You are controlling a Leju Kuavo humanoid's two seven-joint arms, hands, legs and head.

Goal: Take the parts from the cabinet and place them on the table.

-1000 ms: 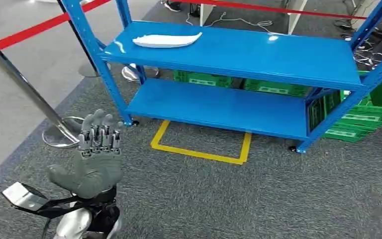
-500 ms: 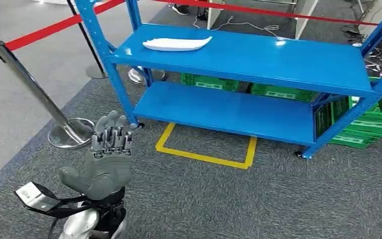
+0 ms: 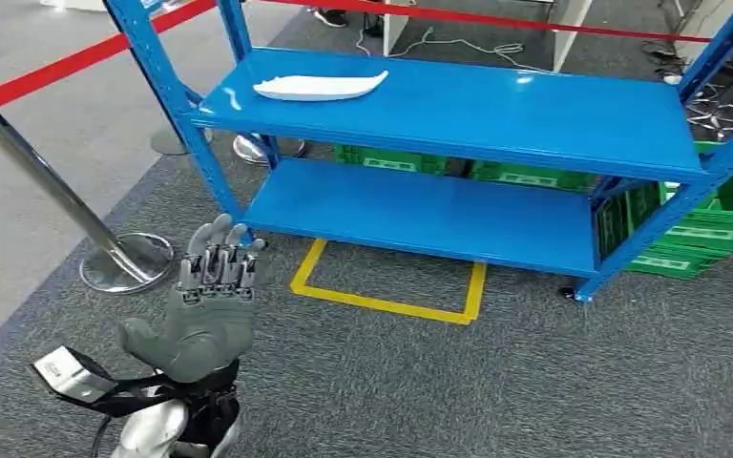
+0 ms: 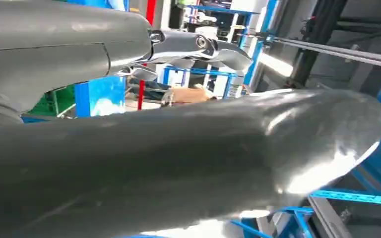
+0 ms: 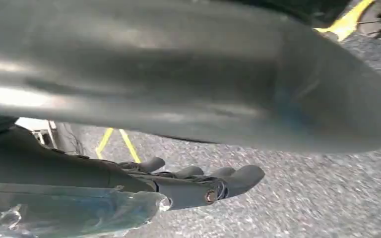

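Low at front-left, left hand (image 3: 202, 307) is raised, fingers spread, holding nothing. Right hand (image 5: 198, 186) hangs over the carpet; grip state unclear. White part (image 3: 320, 87) lies ahead, slightly right of left hand, on blue cabinet (image 3: 534, 119) top shelf, left end, long axis along the shelf. Left hand likely nearer.
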